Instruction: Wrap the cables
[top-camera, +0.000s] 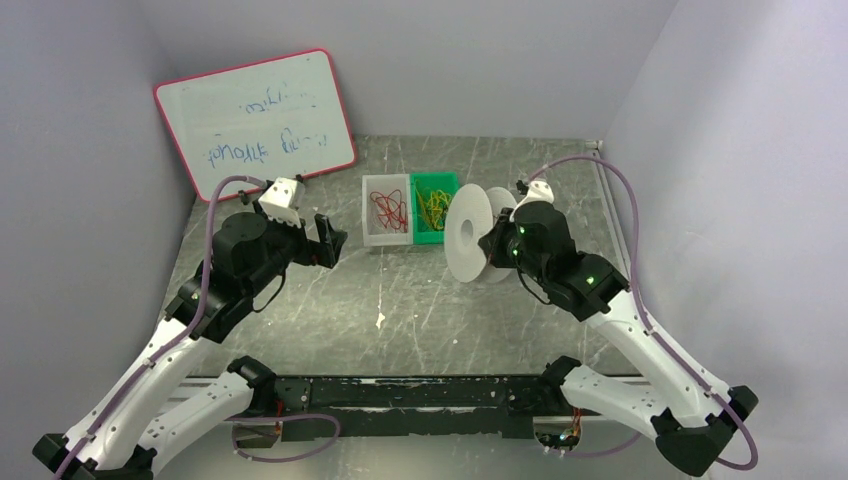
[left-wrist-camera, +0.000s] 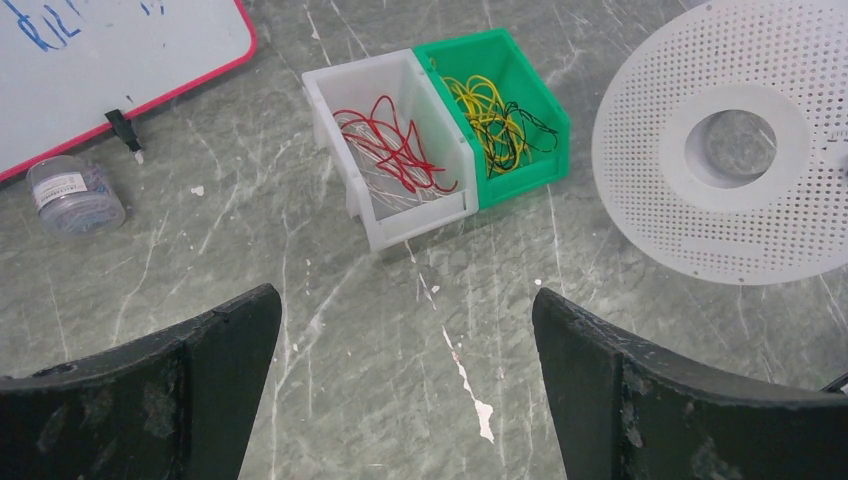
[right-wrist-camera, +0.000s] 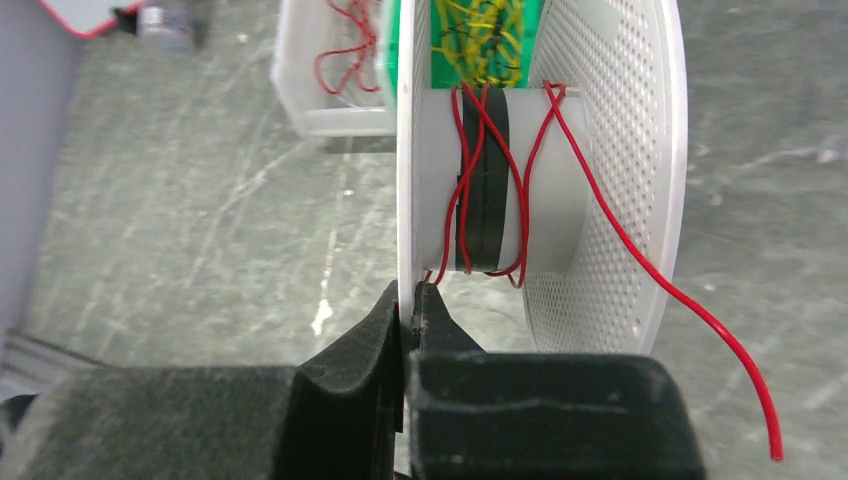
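A white spool (top-camera: 468, 238) with perforated flanges stands on edge right of centre. My right gripper (right-wrist-camera: 408, 300) is shut on the rim of its near flange. A red cable (right-wrist-camera: 530, 170) is wound several turns round the hub over a black band, and its loose end trails off to the lower right. More red cables (left-wrist-camera: 395, 150) lie in a white bin (left-wrist-camera: 415, 225), and yellow cables (left-wrist-camera: 490, 120) in a green bin (left-wrist-camera: 520, 180) beside it. My left gripper (left-wrist-camera: 405, 330) is open and empty above the table, near-left of the bins.
A pink-framed whiteboard (top-camera: 255, 120) leans at the back left. A small clear jar (left-wrist-camera: 75, 195) stands in front of it. Grey walls close in the left, back and right sides of the table.
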